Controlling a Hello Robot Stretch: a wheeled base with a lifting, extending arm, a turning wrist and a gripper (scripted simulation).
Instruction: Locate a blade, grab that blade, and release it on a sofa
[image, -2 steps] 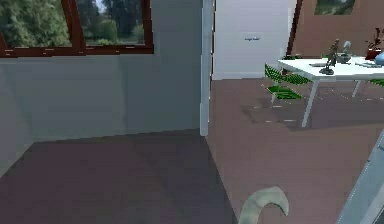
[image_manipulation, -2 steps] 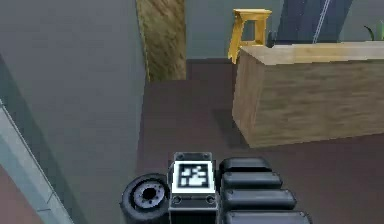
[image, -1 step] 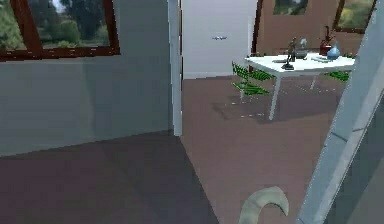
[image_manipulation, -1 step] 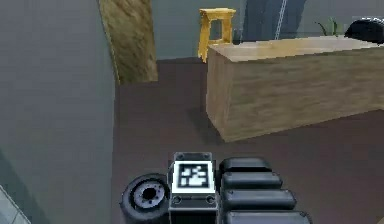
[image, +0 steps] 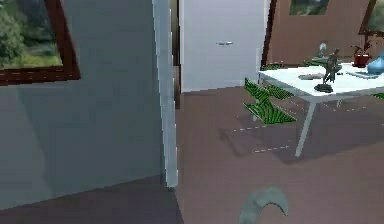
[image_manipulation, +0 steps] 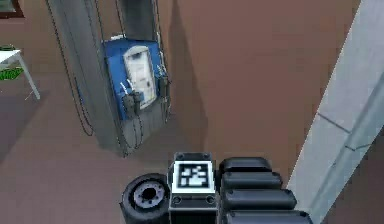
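big grey wall (image: 90, 120) fills nine o'clock in the forward view, and brown floor (image: 230, 150) runs off toward one o'clock. a wood-framed pane of greenery (image: 30, 40) sits at ten o'clock on that wall. a white door (image: 220, 45) stands at twelve, just past the wall's pale edge. over at two o'clock is the white bench (image: 295, 78), with green striped chairs (image: 268, 103) tucked at its near end.

in the arm side view there's a blue-and-white unit (image_manipulation: 135, 70) in a grey frame at eleven o'clock. a pale wall (image_manipulation: 345, 120) slants down at three. the dark arm (image_manipulation: 245, 190) sits low at six, with a white marker square (image_manipulation: 195, 177) at its end. the tool (image_manipulation: 147, 197) is a dark round body at seven. its fingers can't be made out, so i cannot tell whether it grips anything.

back on the bench, a dark statue (image: 327, 68) stands upright, with small red and bluish blobs beyond it at three. they're too small to name, so i can't tell where the blade is.
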